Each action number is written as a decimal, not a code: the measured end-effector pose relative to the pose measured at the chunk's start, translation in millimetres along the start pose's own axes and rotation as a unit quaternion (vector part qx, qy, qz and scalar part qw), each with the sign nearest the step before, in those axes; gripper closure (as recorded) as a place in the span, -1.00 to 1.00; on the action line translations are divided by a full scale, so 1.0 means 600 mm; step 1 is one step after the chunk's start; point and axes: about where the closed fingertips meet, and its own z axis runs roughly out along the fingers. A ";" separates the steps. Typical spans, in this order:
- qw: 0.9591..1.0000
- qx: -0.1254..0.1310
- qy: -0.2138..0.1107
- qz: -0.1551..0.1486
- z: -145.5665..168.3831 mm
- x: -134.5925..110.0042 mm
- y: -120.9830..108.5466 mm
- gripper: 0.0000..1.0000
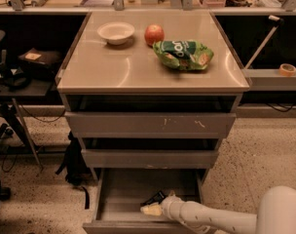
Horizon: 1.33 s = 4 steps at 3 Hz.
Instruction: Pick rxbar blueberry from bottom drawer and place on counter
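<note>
The bottom drawer (120,195) is pulled open at the foot of the cabinet. The rxbar blueberry (154,198), a small dark bar, lies on the drawer floor right of centre, partly hidden by my gripper. My gripper (151,209), pale yellow at its tip, reaches in from the lower right and sits just in front of and touching or nearly touching the bar. The counter (138,67) is the glossy beige cabinet top above.
On the counter stand a white bowl (116,32), a red apple (154,34) and a crinkled green chip bag (183,54). Two upper drawers (149,125) are shut. A chair and dark bags (21,77) are on the left, a ledge with a tape roll (286,69) on the right.
</note>
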 end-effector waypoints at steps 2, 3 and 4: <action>0.999 -0.009 0.019 -0.027 0.073 0.041 0.034 -1.00; 0.999 0.023 0.018 -0.035 0.084 0.017 0.019 -1.00; 0.998 0.044 0.008 -0.034 0.091 0.003 0.008 -1.00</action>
